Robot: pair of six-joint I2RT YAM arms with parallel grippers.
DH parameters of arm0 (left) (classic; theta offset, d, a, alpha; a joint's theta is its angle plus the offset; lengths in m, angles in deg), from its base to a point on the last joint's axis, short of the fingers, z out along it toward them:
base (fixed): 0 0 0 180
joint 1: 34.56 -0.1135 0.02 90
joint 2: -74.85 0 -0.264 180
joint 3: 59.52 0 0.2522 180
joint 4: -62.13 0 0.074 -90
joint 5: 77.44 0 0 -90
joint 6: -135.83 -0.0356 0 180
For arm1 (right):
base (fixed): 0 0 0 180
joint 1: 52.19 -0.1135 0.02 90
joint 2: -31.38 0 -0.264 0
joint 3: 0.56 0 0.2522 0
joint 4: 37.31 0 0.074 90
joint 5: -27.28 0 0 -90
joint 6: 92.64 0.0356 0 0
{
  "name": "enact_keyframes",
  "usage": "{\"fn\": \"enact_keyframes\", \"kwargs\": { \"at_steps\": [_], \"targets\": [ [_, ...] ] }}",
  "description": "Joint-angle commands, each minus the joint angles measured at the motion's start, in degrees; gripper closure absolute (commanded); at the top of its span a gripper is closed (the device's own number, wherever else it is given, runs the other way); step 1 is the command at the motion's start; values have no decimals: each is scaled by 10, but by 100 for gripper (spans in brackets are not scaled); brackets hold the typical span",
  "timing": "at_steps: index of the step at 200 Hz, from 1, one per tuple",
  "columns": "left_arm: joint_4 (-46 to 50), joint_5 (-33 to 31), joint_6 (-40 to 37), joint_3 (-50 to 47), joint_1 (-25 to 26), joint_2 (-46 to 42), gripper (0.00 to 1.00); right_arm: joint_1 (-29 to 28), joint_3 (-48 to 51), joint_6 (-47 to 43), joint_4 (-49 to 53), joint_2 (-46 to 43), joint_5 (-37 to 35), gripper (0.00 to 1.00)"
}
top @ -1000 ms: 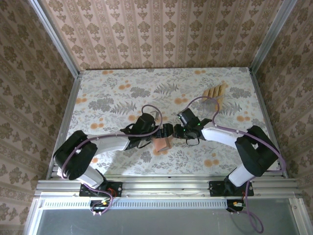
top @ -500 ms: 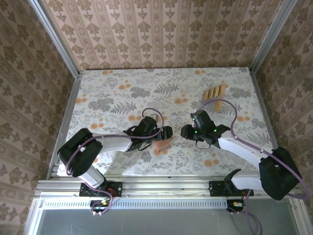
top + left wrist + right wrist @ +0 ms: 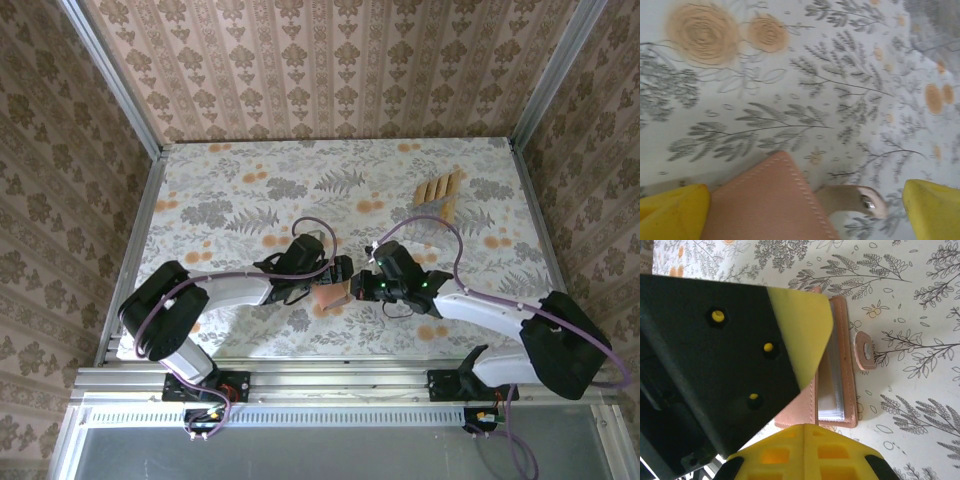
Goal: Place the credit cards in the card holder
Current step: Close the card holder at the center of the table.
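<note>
The step in hand, as I am reading it, is readying the wallet to take a card; no card is being carried.

Nearest the bases, the wallet is lying about mid-bench, with both arms meeting over it. The left tool is standing spread wide, its yellow fingers straddling the wallet's salmon cover without visibly pinching it. The right tool is coming in from the other side with its jaws pressed together at the wallet's near edge. The left tool's finger is covering that edge, so I cannot tell whether the right tool is nipping the cover or merely pushing against it. From the right wrist, the wallet is showing partly open, the pale pockets gaping between the two covers and the snap tab lying loose just beside it on the bench.

Farther off, toward the far right of the bench, the cards are sitting in a fanned row, well apart from the wallet and from both tools.

The next move is probably calling for the left tool to be steadying the open wallet. The right tool would then be spreading, travelling out to the row and picking off one thin card by its edge. Flat cards on a flat bench are likely to be awkward to lift.
</note>
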Motion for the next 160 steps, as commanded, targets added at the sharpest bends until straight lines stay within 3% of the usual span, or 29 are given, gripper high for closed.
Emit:
{"fn": "enact_keyframes", "kwargs": {
  "at_steps": [1, 97, 160],
  "targets": [
    [19, -4, -9, 17, 1, 7, 0, -18, 11, 26, -84, 32, -7, 100],
    [60, 0, -30, 57, -23, -6, 0, -25, 39, 48, -161, 124, -22, 100],
    [200, -10, -107, 78, -88, -75, 0, -25, 37, 50, -157, 142, -23, 100]
  ]
}}
